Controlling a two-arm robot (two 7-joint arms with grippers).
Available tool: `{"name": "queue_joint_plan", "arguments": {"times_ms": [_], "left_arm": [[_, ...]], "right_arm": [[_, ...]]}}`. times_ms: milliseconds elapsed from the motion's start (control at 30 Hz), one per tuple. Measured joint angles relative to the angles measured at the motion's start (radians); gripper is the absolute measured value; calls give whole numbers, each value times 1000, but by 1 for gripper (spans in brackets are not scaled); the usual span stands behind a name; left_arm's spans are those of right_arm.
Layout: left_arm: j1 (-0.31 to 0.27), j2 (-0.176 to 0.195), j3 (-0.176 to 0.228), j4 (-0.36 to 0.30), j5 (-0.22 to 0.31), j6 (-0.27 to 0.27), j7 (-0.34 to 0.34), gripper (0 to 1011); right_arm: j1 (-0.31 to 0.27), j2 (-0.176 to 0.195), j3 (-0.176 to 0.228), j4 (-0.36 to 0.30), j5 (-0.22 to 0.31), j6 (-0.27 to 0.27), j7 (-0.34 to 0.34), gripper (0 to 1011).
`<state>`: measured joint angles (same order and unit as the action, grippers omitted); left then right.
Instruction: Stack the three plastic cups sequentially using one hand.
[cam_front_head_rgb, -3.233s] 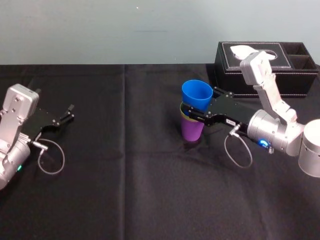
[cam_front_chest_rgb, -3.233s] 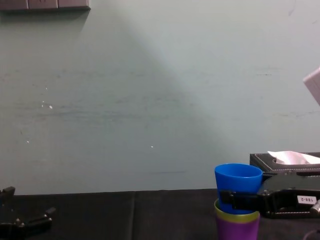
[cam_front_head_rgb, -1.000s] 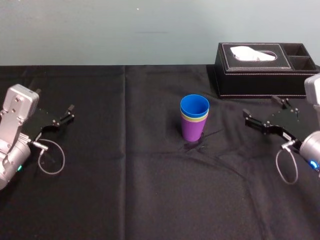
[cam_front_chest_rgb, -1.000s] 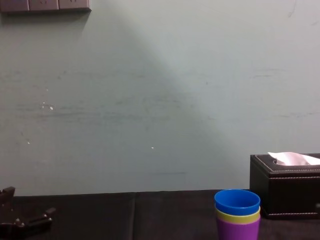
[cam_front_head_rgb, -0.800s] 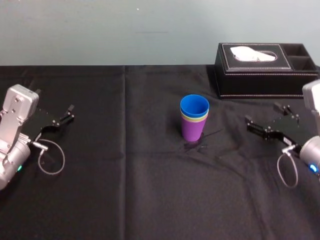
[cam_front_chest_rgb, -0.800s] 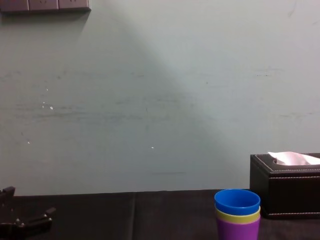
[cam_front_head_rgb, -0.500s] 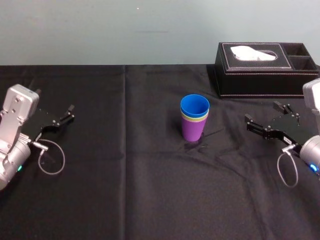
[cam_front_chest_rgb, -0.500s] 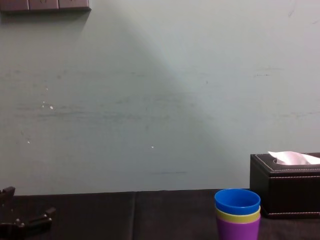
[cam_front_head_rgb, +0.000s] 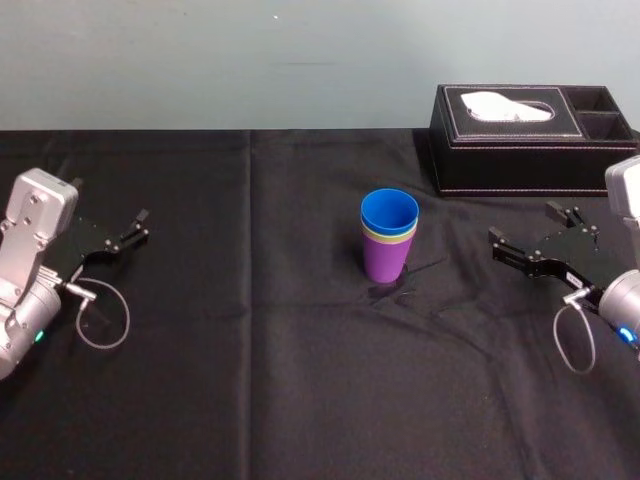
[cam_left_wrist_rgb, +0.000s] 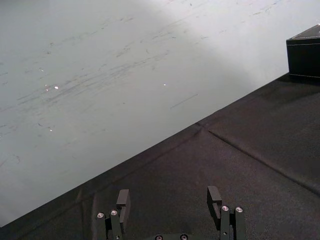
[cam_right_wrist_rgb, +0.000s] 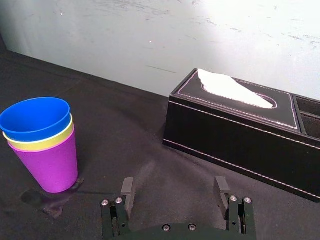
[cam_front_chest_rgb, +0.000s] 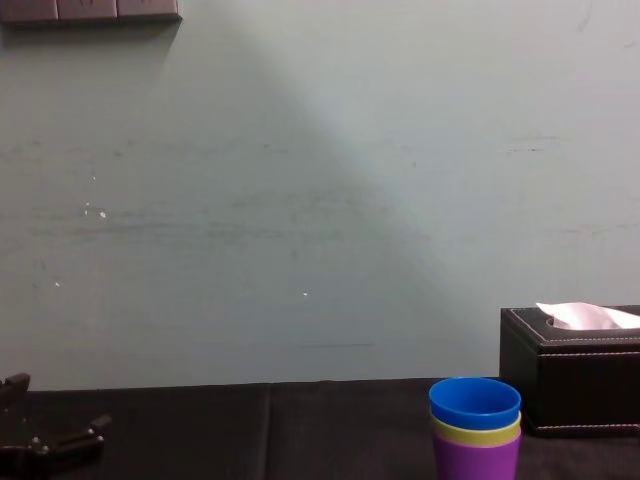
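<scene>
The three plastic cups stand nested in one upright stack at the table's middle: the blue cup (cam_front_head_rgb: 389, 212) on top, a yellow-green rim (cam_front_head_rgb: 388, 236) under it, the purple cup (cam_front_head_rgb: 385, 260) at the bottom. The stack also shows in the right wrist view (cam_right_wrist_rgb: 42, 145) and the chest view (cam_front_chest_rgb: 475, 428). My right gripper (cam_front_head_rgb: 522, 224) hovers to the right of the stack, well apart from it, open and holding nothing (cam_right_wrist_rgb: 175, 188). At the far left my left gripper (cam_front_head_rgb: 140, 226) rests open and holding nothing (cam_left_wrist_rgb: 168, 199).
A black tissue box (cam_front_head_rgb: 520, 140) with a white tissue sticking out stands at the back right, behind the right gripper. Black cloth (cam_front_head_rgb: 250, 350) covers the table. A pale wall rises behind it.
About three seconds ago the right gripper was around the blue cup on the stack; it has let go and drawn back to the right. Over the last second it barely shifted. The left arm stayed still.
</scene>
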<state>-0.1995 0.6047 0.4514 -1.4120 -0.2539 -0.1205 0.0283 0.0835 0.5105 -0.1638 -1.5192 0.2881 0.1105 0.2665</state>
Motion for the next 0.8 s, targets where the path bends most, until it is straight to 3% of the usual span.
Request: {"name": "queue_joint_plan", "arguments": {"times_ms": [800], "left_arm": [[0, 0, 0, 0, 0, 0, 0, 1011]], "right_arm": [[0, 1, 0, -2, 1, 0, 0, 1000]]}}
